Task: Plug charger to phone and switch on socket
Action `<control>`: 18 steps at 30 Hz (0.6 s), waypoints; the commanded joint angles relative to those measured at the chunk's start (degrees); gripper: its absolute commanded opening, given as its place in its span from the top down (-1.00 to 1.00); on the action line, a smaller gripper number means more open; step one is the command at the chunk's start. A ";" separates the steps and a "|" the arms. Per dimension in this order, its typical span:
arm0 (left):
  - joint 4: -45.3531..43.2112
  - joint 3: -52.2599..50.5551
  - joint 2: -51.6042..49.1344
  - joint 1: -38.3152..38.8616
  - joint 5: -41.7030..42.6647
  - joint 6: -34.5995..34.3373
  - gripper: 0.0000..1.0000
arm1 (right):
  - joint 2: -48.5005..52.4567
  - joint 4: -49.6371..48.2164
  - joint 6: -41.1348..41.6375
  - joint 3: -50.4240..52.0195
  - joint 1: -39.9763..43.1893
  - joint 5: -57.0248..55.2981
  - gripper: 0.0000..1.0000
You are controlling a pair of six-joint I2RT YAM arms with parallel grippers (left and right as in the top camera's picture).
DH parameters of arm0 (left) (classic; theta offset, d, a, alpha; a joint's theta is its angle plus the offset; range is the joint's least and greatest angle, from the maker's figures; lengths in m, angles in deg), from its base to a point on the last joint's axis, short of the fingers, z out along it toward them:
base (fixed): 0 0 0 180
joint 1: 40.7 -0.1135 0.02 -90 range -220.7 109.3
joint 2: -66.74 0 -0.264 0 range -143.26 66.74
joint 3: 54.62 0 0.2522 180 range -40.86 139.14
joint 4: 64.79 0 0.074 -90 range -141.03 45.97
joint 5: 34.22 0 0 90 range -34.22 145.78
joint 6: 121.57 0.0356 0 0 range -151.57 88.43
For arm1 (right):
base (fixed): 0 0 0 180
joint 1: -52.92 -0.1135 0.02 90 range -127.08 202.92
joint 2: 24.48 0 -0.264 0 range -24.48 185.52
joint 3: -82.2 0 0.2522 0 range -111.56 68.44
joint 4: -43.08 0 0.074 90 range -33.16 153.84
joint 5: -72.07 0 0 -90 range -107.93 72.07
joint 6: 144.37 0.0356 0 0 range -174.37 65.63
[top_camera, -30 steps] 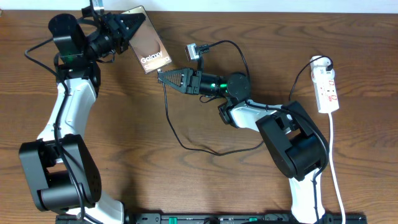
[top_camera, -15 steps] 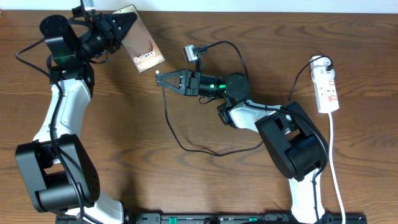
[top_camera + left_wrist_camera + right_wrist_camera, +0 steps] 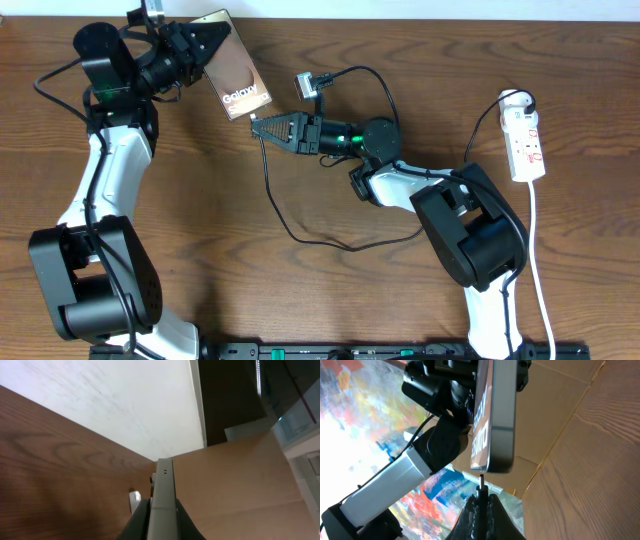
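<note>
From my left wrist the phone (image 3: 163,495) shows only its edge; the bottom frame cuts off it and my left fingers (image 3: 136,522). From my right wrist its lettering slants too much to read, and my right fingers (image 3: 470,512) bury all but the charger (image 3: 481,481) tip. Overhead, the socket (image 3: 525,140) switches are too small to judge.

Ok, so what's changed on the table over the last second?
The left end effector, shut on the phone, swung it left and then back right, ending close to where it started. The right end effector, shut on the charger, edged slightly left toward the phone's lower edge. The socket and the charger's slack loop stayed put.
</note>
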 commanded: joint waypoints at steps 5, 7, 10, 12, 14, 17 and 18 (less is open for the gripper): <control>-0.70 0.57 0.94 -0.02 2.36 0.28 0.85 | -0.04 -0.13 -1.29 -0.85 -0.31 0.09 0.98; -0.68 0.57 0.94 -0.02 3.17 0.28 0.85 | -0.04 -0.13 -1.31 -0.85 -0.31 0.09 0.98; -0.68 0.57 0.94 -0.02 4.85 0.28 0.85 | -0.04 -0.13 -1.29 -0.85 -0.31 0.07 0.98; -0.70 0.57 0.94 -0.02 5.42 0.28 0.85 | -0.04 -0.13 -1.29 -0.85 -0.31 0.07 0.98; -0.68 0.57 0.94 -0.02 5.68 0.31 0.85 | -0.04 -0.13 -1.29 -0.85 -0.31 -0.04 0.98; -0.70 0.57 0.94 -0.02 5.84 0.31 0.85 | -0.04 -0.13 -1.29 -0.85 -0.31 -0.35 0.98; -0.70 0.57 0.94 -0.02 5.81 0.31 0.85 | -0.04 -0.13 -1.29 -0.85 -0.31 -0.44 0.98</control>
